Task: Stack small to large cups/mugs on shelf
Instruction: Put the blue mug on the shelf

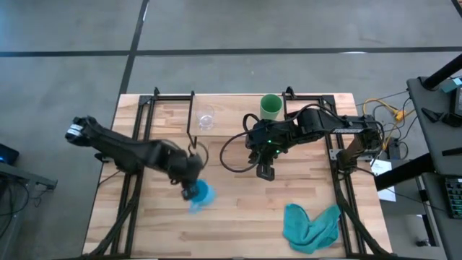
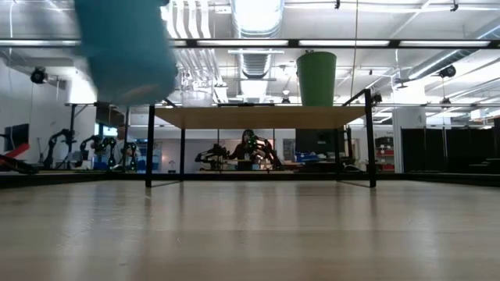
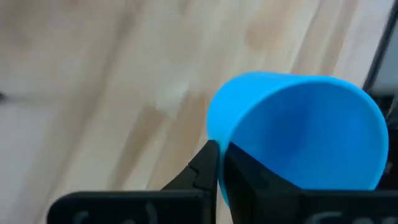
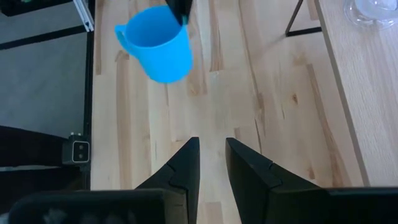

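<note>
My left gripper (image 1: 192, 189) is shut on the bright blue mug (image 1: 201, 193), which hangs in the air over the table's near-left middle and shows blurred high up in the low view (image 2: 125, 47). The green cup (image 1: 271, 107) stands upright on the shelf's light top board (image 2: 258, 117). The tiny clear glass cup (image 1: 206, 119) stands on that board to its left. My right gripper (image 1: 266, 172) hovers over the table's middle, open by a narrow gap (image 4: 212, 158) and touching nothing. The blue mug (image 4: 155, 43) is ahead of it. My left gripper holds the blue mug by its rim wall (image 3: 222, 140), one finger (image 3: 261, 180) inside the mug and one (image 3: 204, 167) outside. The rim is on the side away from the handle (image 4: 121, 36). The mug is lifted clear of the table and tilted.
A crumpled teal cloth (image 1: 312, 225) lies near the table's near-right corner. The shelf's thin black legs (image 2: 149, 144) (image 2: 370, 136) stand on the far half of the table, and one leg (image 4: 298, 18) shows close to my left gripper. Cables lie past the right edge (image 1: 382, 115).
</note>
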Controlling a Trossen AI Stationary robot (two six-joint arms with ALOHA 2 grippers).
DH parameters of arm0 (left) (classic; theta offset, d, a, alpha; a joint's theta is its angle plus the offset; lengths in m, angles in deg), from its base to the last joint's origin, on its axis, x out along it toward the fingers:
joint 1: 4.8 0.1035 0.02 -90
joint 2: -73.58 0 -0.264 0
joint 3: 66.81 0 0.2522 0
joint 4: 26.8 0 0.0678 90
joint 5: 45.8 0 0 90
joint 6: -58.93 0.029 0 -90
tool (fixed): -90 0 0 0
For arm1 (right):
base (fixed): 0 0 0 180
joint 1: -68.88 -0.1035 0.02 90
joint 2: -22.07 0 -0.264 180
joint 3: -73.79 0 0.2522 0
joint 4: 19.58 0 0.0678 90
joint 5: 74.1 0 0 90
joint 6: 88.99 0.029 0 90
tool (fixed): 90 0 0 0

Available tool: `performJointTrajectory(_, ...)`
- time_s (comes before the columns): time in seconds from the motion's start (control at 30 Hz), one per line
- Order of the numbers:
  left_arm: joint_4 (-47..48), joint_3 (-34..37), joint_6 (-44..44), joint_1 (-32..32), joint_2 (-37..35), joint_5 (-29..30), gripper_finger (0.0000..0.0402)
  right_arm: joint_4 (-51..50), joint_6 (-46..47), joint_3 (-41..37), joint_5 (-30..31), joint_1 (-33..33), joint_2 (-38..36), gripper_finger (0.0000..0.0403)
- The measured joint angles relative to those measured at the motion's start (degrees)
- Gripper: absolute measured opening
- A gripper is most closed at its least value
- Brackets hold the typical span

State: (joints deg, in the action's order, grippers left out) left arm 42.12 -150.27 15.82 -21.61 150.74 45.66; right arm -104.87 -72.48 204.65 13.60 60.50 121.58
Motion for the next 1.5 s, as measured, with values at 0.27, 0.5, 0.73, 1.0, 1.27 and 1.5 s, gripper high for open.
performJointTrajectory(0.27, 1.33, -15.57, 10.22, 11.4, 1.73, 5.8, 0.0, -0.1, -0.03, 0.0, 0.0, 0.0, 0.0, 0.0073)
performJointTrajectory(0.5, 3.1, -26.17, 18.27, 21.91, 9.42, 6.1, 0.0, -0.72, -0.02, 0.22, 0.0, 0.0, -0.03, 0.0073)
performJointTrajectory(0.73, 5.53, -35.82, 20.85, 28.14, 18.29, 6.42, 0.0, -2.21, -0.04, 0.44, 0.0, 0.0, -0.32, 0.0073)
performJointTrajectory(1.0, 9.08, -42.53, 21.17, 32.79, 24.31, 6.4, 0.0, -3.67, -1.38, 0.44, 0.37, 0.0, -0.38, 0.0073)
performJointTrajectory(1.27, 10.34, -42.67, 20.93, 36.56, 24.59, 6.38, 0.0, -3.65, -3.52, 0.44, 0.87, 0.02, -0.38, 0.0073)
performJointTrajectory(1.5, 11.33, -42.47, 22.74, 38.24, 24.46, 3.72, 0.0, -3.65, -5.16, 0.44, 0.87, 0.02, -0.41, 0.0073)
